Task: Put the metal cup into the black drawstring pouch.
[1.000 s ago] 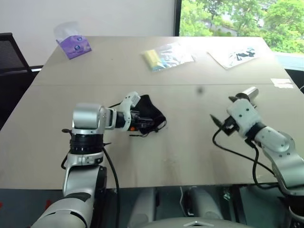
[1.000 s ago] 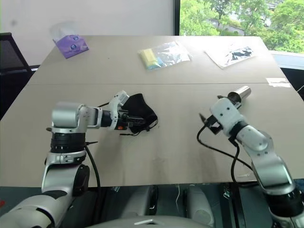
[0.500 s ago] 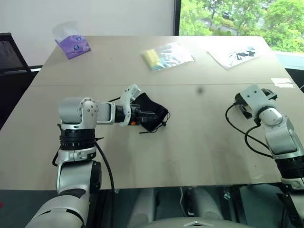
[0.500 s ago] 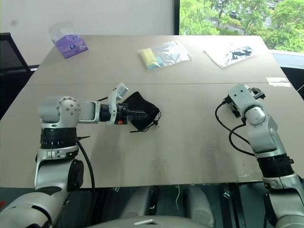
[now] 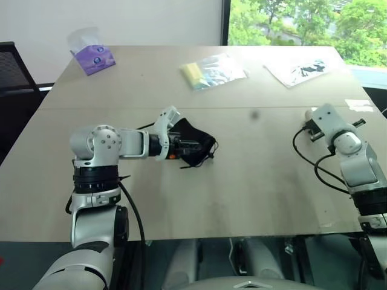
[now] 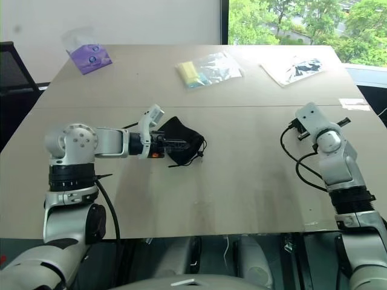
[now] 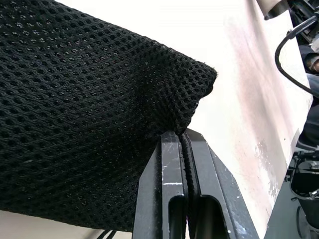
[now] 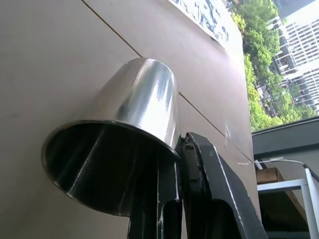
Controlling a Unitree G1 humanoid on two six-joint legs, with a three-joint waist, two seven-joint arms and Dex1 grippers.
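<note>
The shiny silver metal cup (image 8: 119, 144) is pinched at its rim by the right gripper (image 8: 180, 149); the soft black mesh drawstring pouch (image 7: 89, 114) is clamped by the left gripper (image 7: 182, 139). The mouth should be opened first.

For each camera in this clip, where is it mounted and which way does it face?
Head stereo pair: on the head, looking forward and down at the table; both arms show.
Left wrist: along the left gripper, shut on the black drawstring pouch.
Right wrist: along the right gripper, shut on the metal cup rim.
Shared: pouch in the head pair and left wrist view.
</note>
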